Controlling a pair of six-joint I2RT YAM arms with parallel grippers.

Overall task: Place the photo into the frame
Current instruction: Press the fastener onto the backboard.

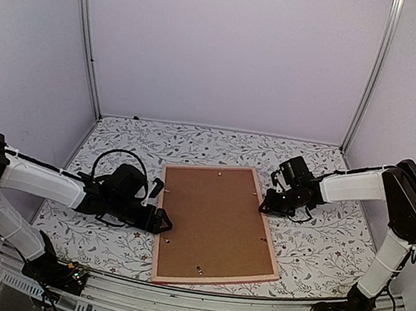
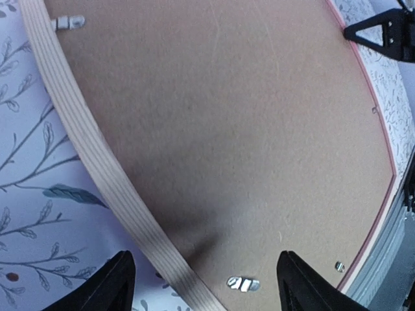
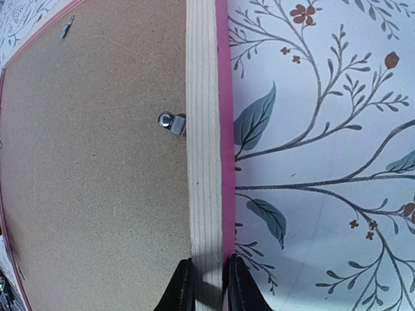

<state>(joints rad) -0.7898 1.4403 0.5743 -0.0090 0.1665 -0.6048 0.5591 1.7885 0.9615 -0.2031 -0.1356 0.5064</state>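
Note:
The frame (image 1: 214, 281) lies face down on the table, its thin pink border around a plain brown backing board (image 1: 214, 221). The photo is hidden. My left gripper (image 1: 159, 222) is open at the frame's left edge. In the left wrist view it (image 2: 204, 272) straddles the pale wooden rim (image 2: 84, 142), one finger over the cloth and the other over the board (image 2: 227, 129). My right gripper (image 1: 265, 207) is at the frame's right edge. In the right wrist view it (image 3: 207, 278) is shut on the wood-and-pink rim (image 3: 202, 129).
Small metal clips sit along the board's edges (image 2: 242, 283) (image 3: 172, 122). The floral tablecloth (image 1: 319, 247) covers the table. White walls with metal posts (image 1: 86, 32) close in the back and sides. The table's front rail (image 1: 196, 307) lies just beyond the frame's near edge.

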